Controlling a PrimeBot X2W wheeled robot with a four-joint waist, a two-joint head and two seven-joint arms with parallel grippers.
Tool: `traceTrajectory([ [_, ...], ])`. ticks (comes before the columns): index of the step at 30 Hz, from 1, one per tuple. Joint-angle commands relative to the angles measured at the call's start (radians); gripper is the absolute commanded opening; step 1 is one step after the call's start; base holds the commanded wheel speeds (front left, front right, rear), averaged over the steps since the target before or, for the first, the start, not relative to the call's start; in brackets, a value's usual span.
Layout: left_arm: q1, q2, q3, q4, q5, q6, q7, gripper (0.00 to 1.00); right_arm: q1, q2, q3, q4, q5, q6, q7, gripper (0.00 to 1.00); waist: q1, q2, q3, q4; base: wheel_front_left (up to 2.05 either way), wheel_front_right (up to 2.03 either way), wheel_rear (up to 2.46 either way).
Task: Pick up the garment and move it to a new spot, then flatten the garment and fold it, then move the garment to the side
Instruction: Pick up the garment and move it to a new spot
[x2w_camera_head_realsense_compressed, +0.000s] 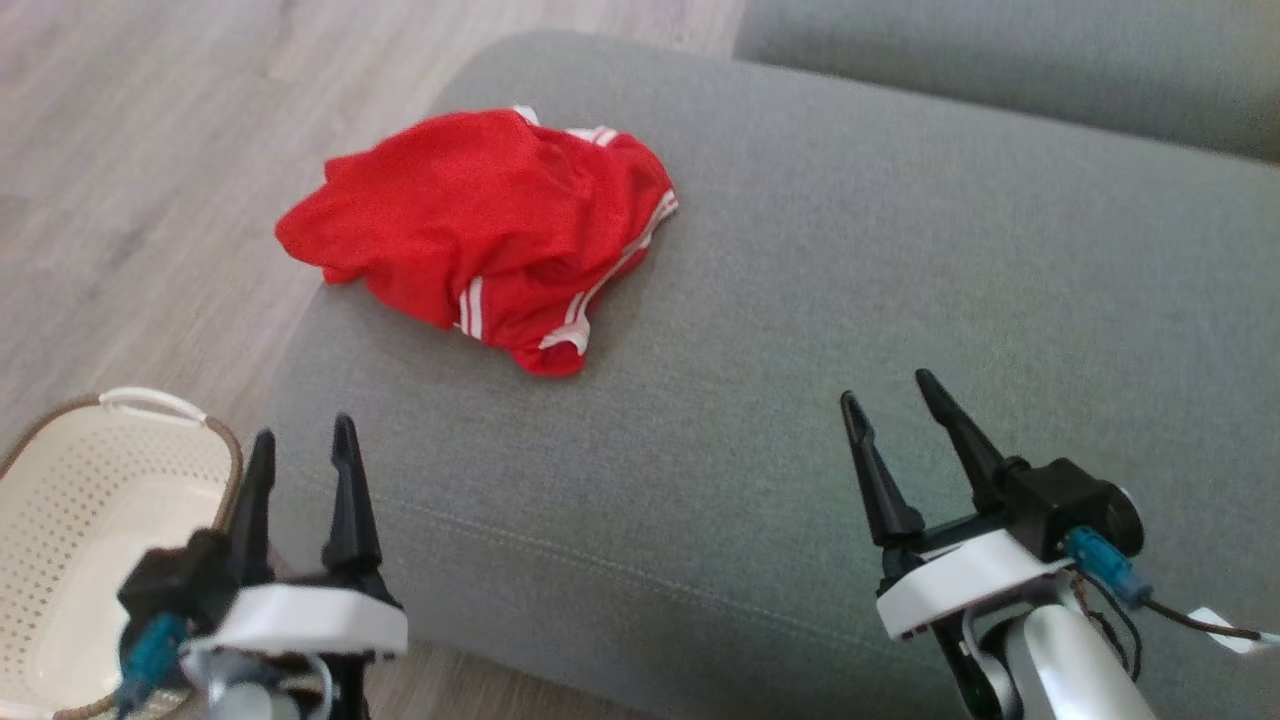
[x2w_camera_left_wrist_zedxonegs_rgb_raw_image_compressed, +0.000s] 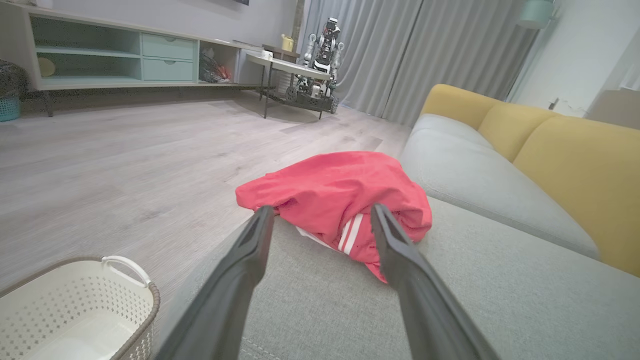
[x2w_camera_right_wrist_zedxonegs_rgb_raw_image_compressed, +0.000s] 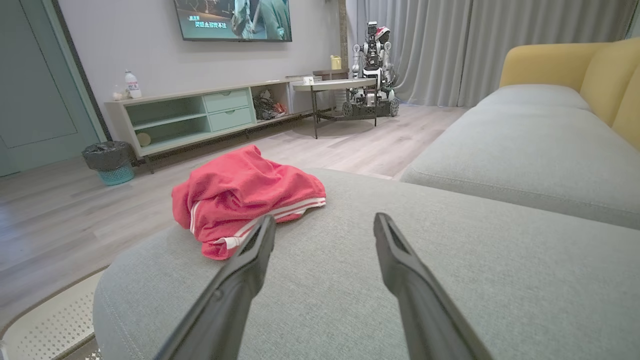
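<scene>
On the grey sofa seat (x2w_camera_head_realsense_compressed: 800, 330), up at its far left corner, the red shorts (x2w_camera_head_realsense_compressed: 480, 235) lie in a crumpled heap. White side stripes and white hem trim are showing, and one fold laps over the cushion's edge above the wooden floor (x2w_camera_head_realsense_compressed: 130, 150). Nothing is touching them.

Down at the lower left of the head view, the left gripper (x2w_camera_head_realsense_compressed: 304, 428) hangs over the seat's near left corner. Its two dark fingers point up the picture, spread wide, with nothing between them. Along its own wrist view those fingers frame the shorts dead ahead, though the head view puts the tips clearly short of the cloth.

Over on the right, the right gripper (x2w_camera_head_realsense_compressed: 886, 386) sits above the near part of the cushion, wrist canted so the fingers lean up and to the left. It too is wide open and empty. From its wrist camera the shorts lie ahead and off to the left, beyond the left fingertip, with bare grey fabric between the prongs.

A cream perforated laundry basket (x2w_camera_head_realsense_compressed: 150, 400) with a brown rim stands on the floor just beside the sofa's near left corner, below the left arm. Yellow back cushions (x2w_camera_left_wrist_zedxonegs_rgb_raw_image_compressed: 575, 165) run along the sofa's far side.
</scene>
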Motion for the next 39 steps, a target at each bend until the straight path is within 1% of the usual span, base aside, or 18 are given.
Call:
traceTrajectory([
  [1, -0.076, 0.001, 0.044, -0.023, -0.003, -0.016, -0.012, 1.00, -0.045, -0.007, 0.012, -0.038, -0.009, 0.000, -0.009, 1.00, 0.0000, 0.0000, 0.033, -0.020, 0.00, 0.00, 0.00],
  [5, -0.151, 0.001, 0.070, 0.032, -0.012, -0.081, -0.012, 1.00, -0.067, -0.007, -0.002, -0.055, -0.035, 0.000, -0.009, 1.00, 0.0000, 0.0000, 0.099, -0.046, 0.00, 0.00, 0.00],
  [9, -0.269, 0.001, 0.118, 0.116, -0.021, -0.142, -0.012, 1.00, -0.097, -0.007, -0.014, -0.076, -0.068, 0.000, -0.009, 1.00, 0.0000, 0.0000, 0.173, -0.075, 0.00, 0.00, 0.00],
  [11, -0.339, 0.003, 0.146, 0.169, -0.027, -0.166, -0.012, 1.00, -0.116, -0.007, -0.018, -0.089, -0.087, 0.000, -0.009, 1.00, 0.0000, 0.0000, 0.214, -0.090, 0.00, 0.00, 0.00],
  [13, -0.410, 0.017, 0.157, 0.239, -0.032, -0.183, -0.012, 1.00, -0.133, -0.007, -0.021, -0.102, -0.105, 0.000, -0.009, 1.00, 0.0000, 0.0000, 0.251, -0.104, 0.00, 0.00, 0.00],
  [16, -0.530, 0.058, 0.160, 0.357, -0.045, -0.198, 0.005, 1.00, -0.154, -0.007, -0.025, -0.124, -0.126, 0.000, -0.009, 1.00, 0.0000, 0.0000, 0.303, -0.124, 0.00, 0.00, 0.00],
  [21, -0.716, 0.136, 0.144, 0.529, -0.086, -0.222, 0.101, 1.00, -0.183, -0.007, -0.023, -0.145, -0.154, 0.000, -0.009, 1.00, 0.0000, 0.0000, 0.363, -0.154, 0.00, 0.00, 0.00],
  [26, -0.841, 0.190, 0.126, 0.668, -0.122, -0.229, 0.182, 1.00, -0.200, -0.007, -0.012, -0.155, -0.170, 0.000, -0.009, 1.00, 0.0000, 0.0000, 0.398, -0.181, 0.00, 0.00, 0.00],
  [29, -0.888, 0.225, 0.097, 0.737, -0.103, -0.230, 0.219, 1.00, -0.203, -0.007, -0.020, -0.162, -0.167, 0.000, -0.009, 1.00, 0.0000, 0.0000, 0.412, -0.193, 0.00, 0.00, 0.00],
  [32, -0.925, 0.239, 0.076, 0.805, -0.100, -0.231, 0.251, 1.00, -0.204, -0.007, -0.024, -0.166, -0.167, 0.000, -0.009, 1.00, 0.0000, 0.0000, 0.421, -0.201, 0.00, 0.00, 0.00],
  [37, -0.958, 0.250, 0.060, 0.881, -0.097, -0.232, 0.257, 0.99, -0.208, -0.007, -0.026, -0.168, -0.166, 0.000, -0.009, 1.00, 0.0000, 0.0000, 0.430, -0.210, 0.00, 0.00, 0.00],
  [38, -0.965, 0.249, 0.062, 0.896, -0.104, -0.232, 0.251, 0.44, -0.209, -0.007, -0.026, -0.169, -0.165, 0.000, -0.009, 1.00, 0.0000, 0.0000, 0.430, -0.211, 0.00, 0.00, 0.00],
  [39, -0.973, 0.250, 0.064, 0.905, -0.108, -0.232, 0.238, 0.00, -0.210, -0.007, -0.027, -0.169, -0.164, 0.000, -0.009, 1.00, 0.0000, 0.0000, 0.431, -0.211, 0.00, 0.00, 0.00],
])
